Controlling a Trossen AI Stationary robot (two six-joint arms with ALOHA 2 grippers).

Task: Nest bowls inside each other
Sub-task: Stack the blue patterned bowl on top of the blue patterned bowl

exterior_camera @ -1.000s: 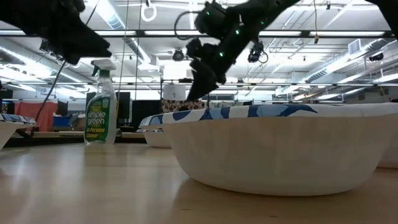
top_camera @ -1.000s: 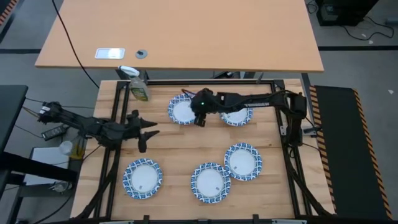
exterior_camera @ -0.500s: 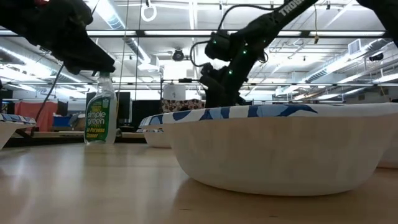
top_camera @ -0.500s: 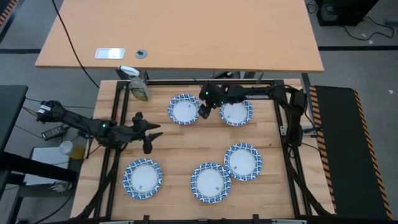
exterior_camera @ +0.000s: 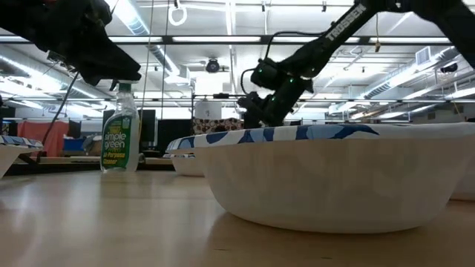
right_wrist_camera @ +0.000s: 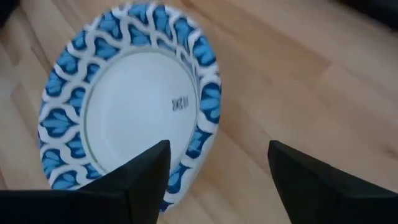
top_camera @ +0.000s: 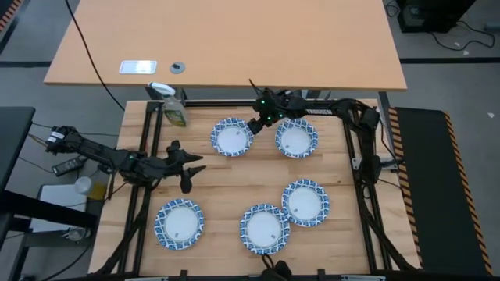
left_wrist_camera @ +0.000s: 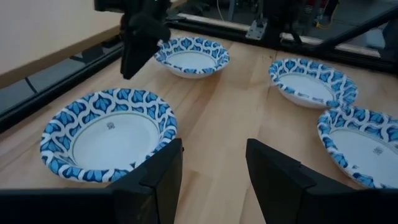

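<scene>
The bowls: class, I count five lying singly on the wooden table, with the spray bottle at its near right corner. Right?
One detail is wrong. The high view shows the spray bottle at the far left corner. The five bowls do lie singly on the wooden table.

From above I see two bowls side by side at the table's far edge, three nearer, apparently none stacked, my right gripper between the far pair.
</scene>
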